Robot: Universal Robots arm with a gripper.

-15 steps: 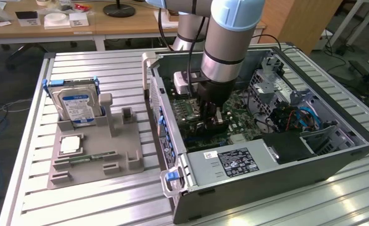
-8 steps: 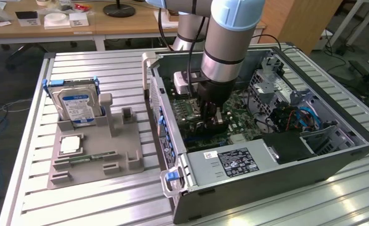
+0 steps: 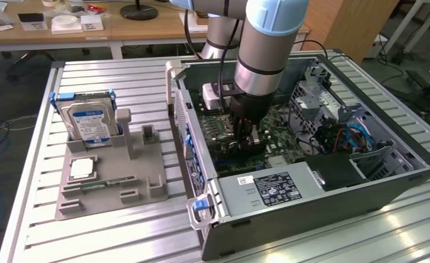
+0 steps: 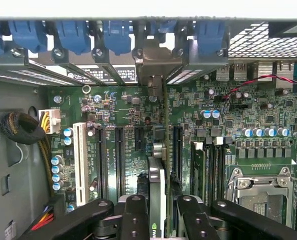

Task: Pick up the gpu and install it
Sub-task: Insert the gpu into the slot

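Observation:
My gripper (image 3: 245, 138) is down inside the open computer case (image 3: 390, 181), above the green motherboard (image 3: 277, 145). In the wrist view the gripper (image 4: 161, 220) is opening around the gpu (image 4: 157, 185), which is seen edge-on between the two black fingers (image 4: 134, 220). The card runs along a black expansion slot, and its pale metal end bracket (image 4: 156, 62) sits at the case's rear slot opening under the blue clips. Whether the card is fully seated in the slot I cannot tell.
On the exterior view's left, a grey fixture (image 3: 145, 175) holds a silver hard drive with a blue label (image 3: 89, 123), a processor (image 3: 81, 167) and a slim memory stick (image 3: 101, 183). The power supply (image 3: 273, 186) fills the case's near corner. A white slot (image 4: 80, 165) and the processor socket (image 4: 261, 192) flank the card.

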